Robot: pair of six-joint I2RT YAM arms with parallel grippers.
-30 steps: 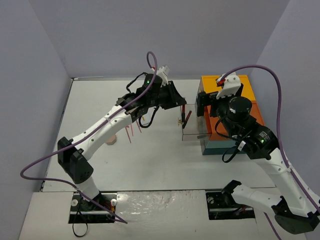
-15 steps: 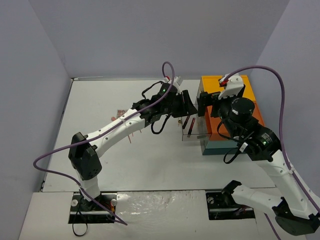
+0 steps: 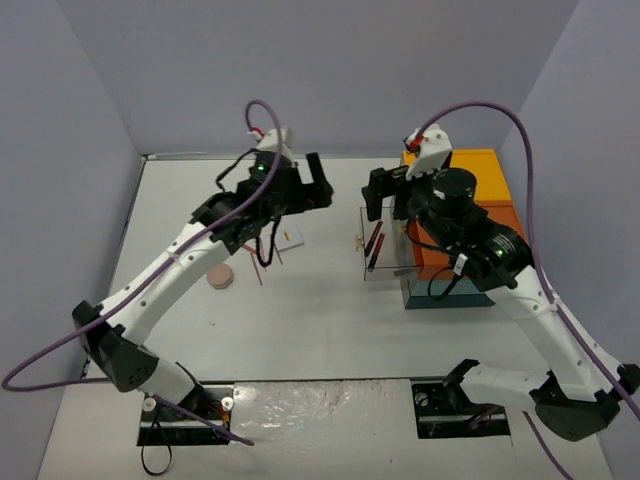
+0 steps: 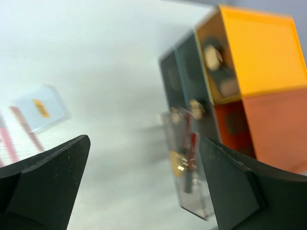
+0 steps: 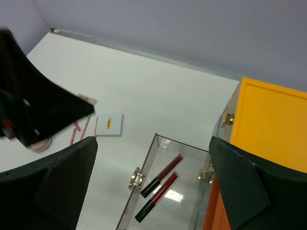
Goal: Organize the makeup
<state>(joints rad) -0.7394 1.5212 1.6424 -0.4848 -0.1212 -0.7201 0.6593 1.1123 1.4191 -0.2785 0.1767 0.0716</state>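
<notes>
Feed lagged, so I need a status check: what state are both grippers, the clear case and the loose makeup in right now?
Left gripper: open, empty.
Right gripper: open, empty.
Clear case: holds two red pencils lying side by side.
White card: flat on the table.
Pink compact: resting on the table.
Loose pencils: lying on the table near the card.

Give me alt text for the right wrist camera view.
Two dark red pencils lie side by side in a clear tray beside a yellow box, framed by the open right gripper. A small white card lies on the white table beyond.
</notes>
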